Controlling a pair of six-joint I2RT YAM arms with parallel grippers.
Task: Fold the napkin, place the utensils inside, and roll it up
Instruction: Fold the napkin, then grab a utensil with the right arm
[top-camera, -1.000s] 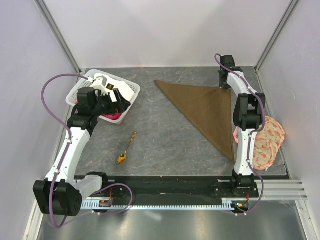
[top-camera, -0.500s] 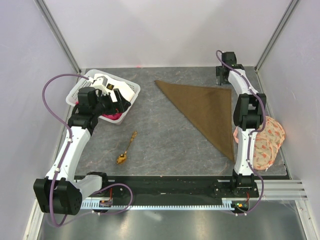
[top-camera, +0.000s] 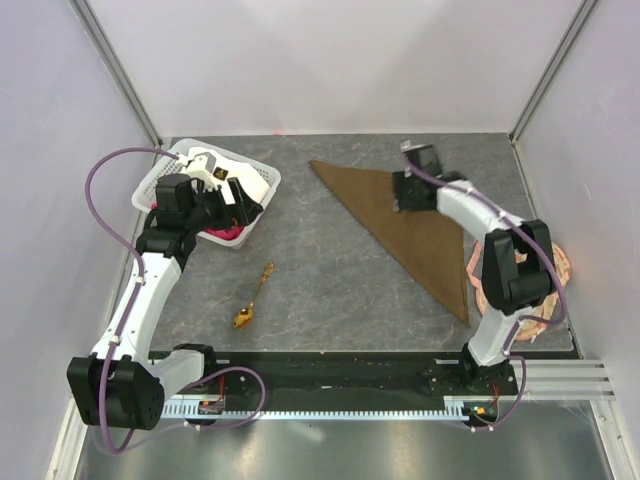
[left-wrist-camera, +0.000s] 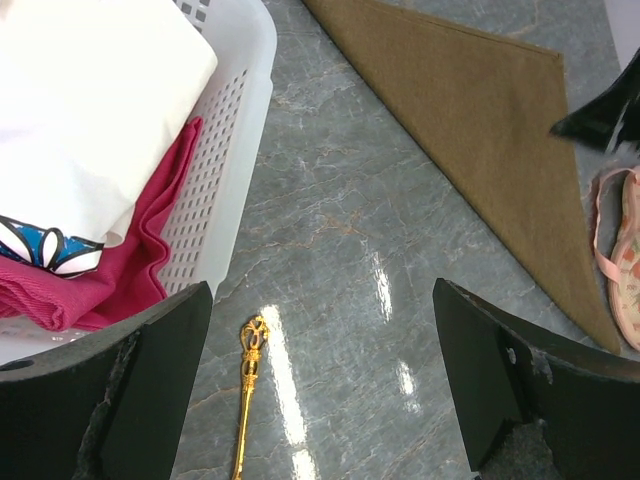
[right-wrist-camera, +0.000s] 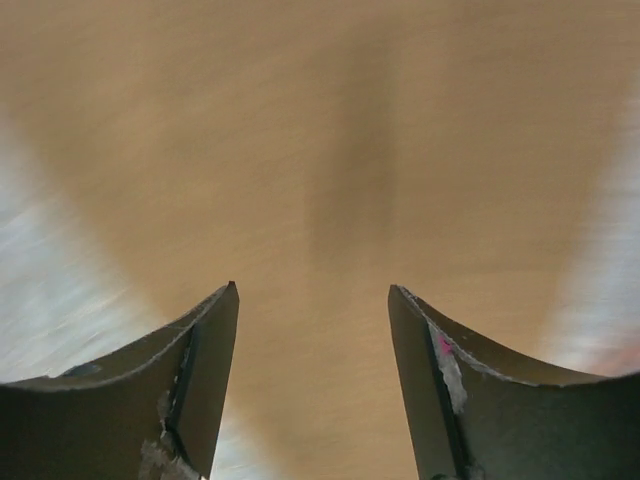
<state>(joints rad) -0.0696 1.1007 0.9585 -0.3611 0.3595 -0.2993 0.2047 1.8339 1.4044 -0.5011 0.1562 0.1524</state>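
The olive-brown napkin lies folded into a triangle on the grey table, right of centre; it also shows in the left wrist view and blurred in the right wrist view. My right gripper hovers over its upper part, open, nothing between its fingers. The gold spoon lies apart on the bare table, left of centre, its handle end in the left wrist view. My left gripper stands open beside the basket, empty.
A white perforated basket at the back left holds a white cloth and a pink one. A peach floral fabric piece lies at the table's right edge, partly behind the right arm.
The right gripper has let go of the napkin's back-right corner, opened, and swung left over the folded napkin. The left arm and the spoon have not moved.
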